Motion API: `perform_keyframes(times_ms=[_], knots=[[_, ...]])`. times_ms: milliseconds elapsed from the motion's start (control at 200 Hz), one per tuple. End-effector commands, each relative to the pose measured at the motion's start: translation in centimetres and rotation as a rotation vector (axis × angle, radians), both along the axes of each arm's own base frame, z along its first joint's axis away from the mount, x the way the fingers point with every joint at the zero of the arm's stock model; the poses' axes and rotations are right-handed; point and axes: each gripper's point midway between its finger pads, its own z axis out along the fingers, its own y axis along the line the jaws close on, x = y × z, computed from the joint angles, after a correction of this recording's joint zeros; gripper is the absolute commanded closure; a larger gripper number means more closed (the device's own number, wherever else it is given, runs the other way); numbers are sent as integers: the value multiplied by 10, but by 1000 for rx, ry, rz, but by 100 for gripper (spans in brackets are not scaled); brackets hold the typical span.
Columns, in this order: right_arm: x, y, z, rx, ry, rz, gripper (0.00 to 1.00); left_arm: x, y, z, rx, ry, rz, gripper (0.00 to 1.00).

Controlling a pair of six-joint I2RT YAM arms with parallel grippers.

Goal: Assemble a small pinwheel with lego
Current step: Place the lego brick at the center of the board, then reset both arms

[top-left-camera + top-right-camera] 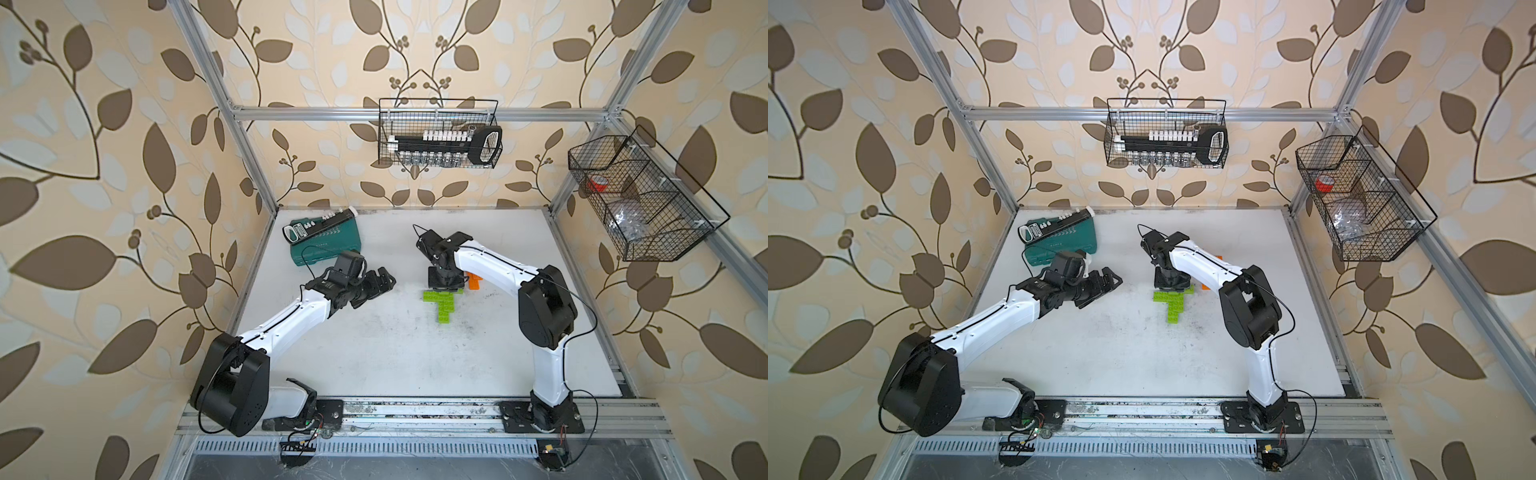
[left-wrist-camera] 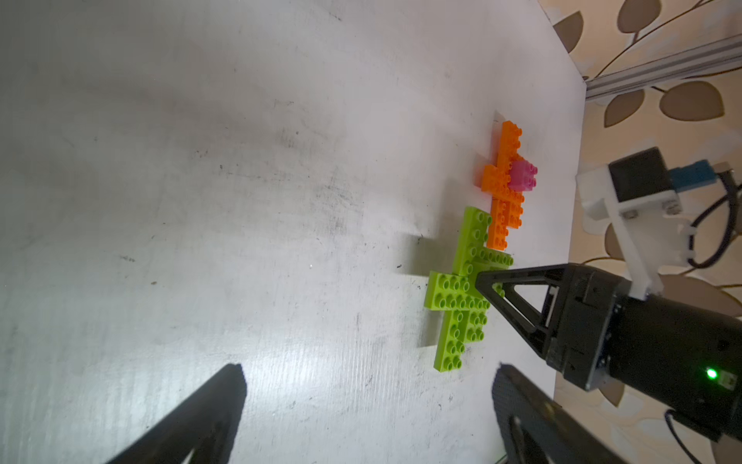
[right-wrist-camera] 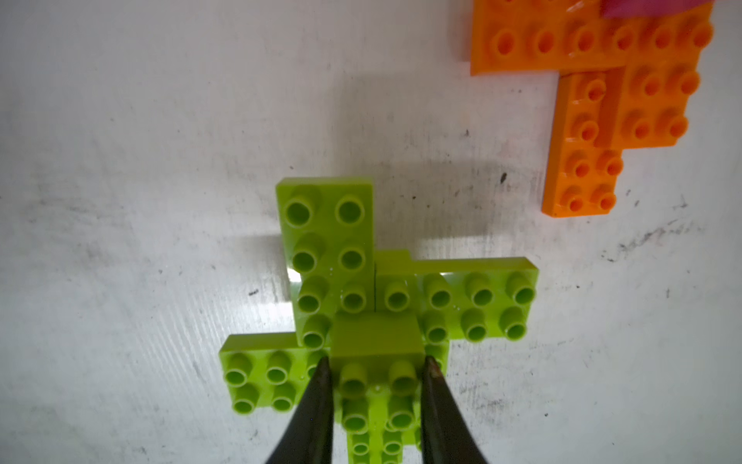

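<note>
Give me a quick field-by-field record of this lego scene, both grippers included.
left gripper: open, empty, over bare table
right gripper: shut on green centre brick
green pinwheel: held just above table, four blades
orange pinwheel: beside green one, not touching, pink brick on top
teal case: far left of table

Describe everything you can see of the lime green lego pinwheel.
The lime green lego pinwheel is glossy studded plastic: four long flat bricks fanned into a cross, studs up, with a small raised green brick at the hub. It hangs just above the white table, apart from the orange lego. The right gripper pinches the hub brick.
</note>
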Motion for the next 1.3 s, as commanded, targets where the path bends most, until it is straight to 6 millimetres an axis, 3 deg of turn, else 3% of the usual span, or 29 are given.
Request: perform_keyframes(times_ms=[0, 270, 410, 560, 695, 815, 935, 1140, 1295], knots=[[7, 8, -4, 3, 22, 0, 92, 10, -2, 15, -7, -55, -23, 2], [14, 18, -21, 27, 65, -3, 67, 8, 1, 8, 2, -43, -29, 1], [17, 21, -14, 45, 42, 8, 44, 5, 3, 7, 8, -46, -29, 1], [20, 23, 20, 100, -44, 36, 24, 2, 19, 20, 71, -96, 7, 1], [21, 8, 72, 152, -291, 111, 2, -1, 62, 49, 237, -233, 125, 1], [25, -28, 103, 176, -532, 130, 2, 1, 98, 75, 379, -413, 227, 1], [29, -72, 102, 122, -649, 168, 2, 9, 113, 83, 529, -576, 215, 1], [36, -164, 81, -75, -681, 77, 1, 18, 161, 54, 802, -629, 287, 1], [37, -204, 68, -183, -841, 70, 1, 25, 177, 12, 867, -616, 291, 1]])
